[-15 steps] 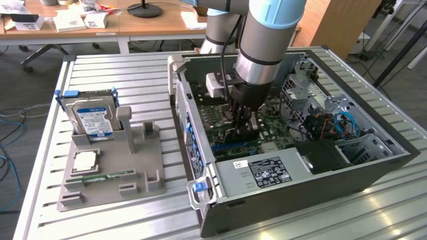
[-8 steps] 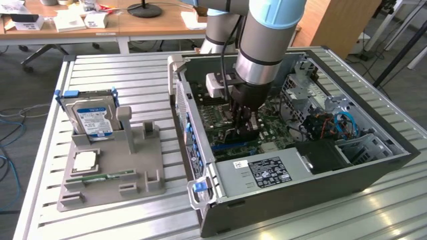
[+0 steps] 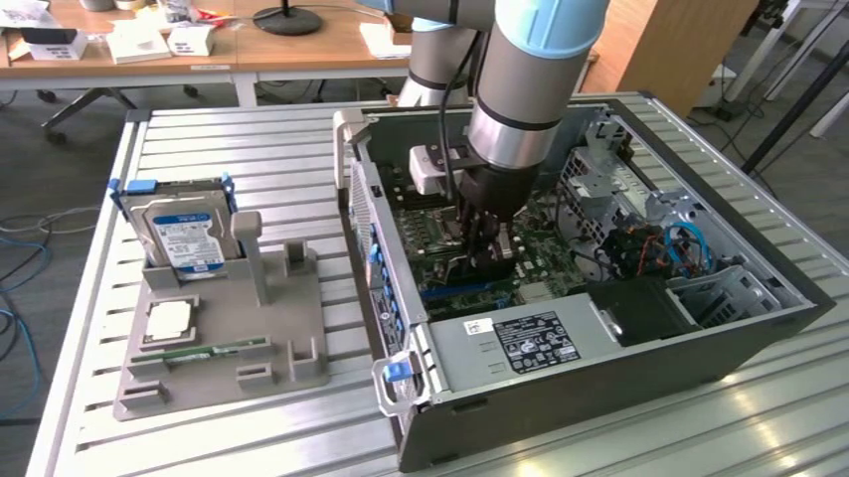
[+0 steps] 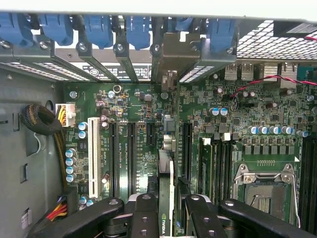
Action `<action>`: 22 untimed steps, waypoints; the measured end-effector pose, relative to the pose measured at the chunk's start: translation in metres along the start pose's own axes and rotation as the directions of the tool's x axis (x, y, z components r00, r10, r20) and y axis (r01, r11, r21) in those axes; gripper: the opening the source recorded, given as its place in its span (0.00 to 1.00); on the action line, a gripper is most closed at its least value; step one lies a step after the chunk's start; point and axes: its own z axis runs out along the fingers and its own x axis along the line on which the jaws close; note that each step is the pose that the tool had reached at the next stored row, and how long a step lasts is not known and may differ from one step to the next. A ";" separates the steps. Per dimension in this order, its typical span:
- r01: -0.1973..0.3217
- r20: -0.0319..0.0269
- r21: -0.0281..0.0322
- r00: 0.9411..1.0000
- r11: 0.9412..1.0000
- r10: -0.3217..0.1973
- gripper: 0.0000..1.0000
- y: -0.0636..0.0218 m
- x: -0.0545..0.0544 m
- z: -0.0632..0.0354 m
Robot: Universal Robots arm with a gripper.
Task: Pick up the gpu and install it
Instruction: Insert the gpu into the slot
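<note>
So the slatted aluminium table (image 3: 226,139) is taking up most of the exterior view, and the open PC case (image 3: 743,338) is lying on its side across the centre and right of the frame. The arm (image 3: 538,79) is coming down from top centre right into it. Lower left, a grey moulded holder (image 3: 285,338) is carrying a silver hard drive (image 3: 186,234) with a blue label, standing upright.

Inside the case, the grey power supply (image 3: 531,343) with its white sticker is sitting at the bottom edge, blue cables (image 3: 683,248) off to the right. The green motherboard (image 4: 138,99) is packed with slots and capacitors, empty CPU socket (image 4: 267,186) lower right in the wrist view.

The gripper (image 4: 171,210) is partly closed, fingers (image 4: 143,213) pinching the gpu (image 4: 166,186) edge-on at bottom centre, over the slots. There's a green logo on the card, reading NVIDIA.
</note>
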 end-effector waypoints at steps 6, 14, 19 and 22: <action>0.000 0.000 0.000 1.000 1.000 0.000 0.26 0.0000 0.000 0.0007; 0.000 0.000 0.000 1.000 1.000 0.000 0.26 0.0000 0.000 0.0020; 0.000 0.000 0.000 1.000 1.000 0.000 0.26 0.0001 0.000 0.0020; 0.000 0.000 0.000 1.000 1.000 0.000 0.26 0.0001 0.000 0.0021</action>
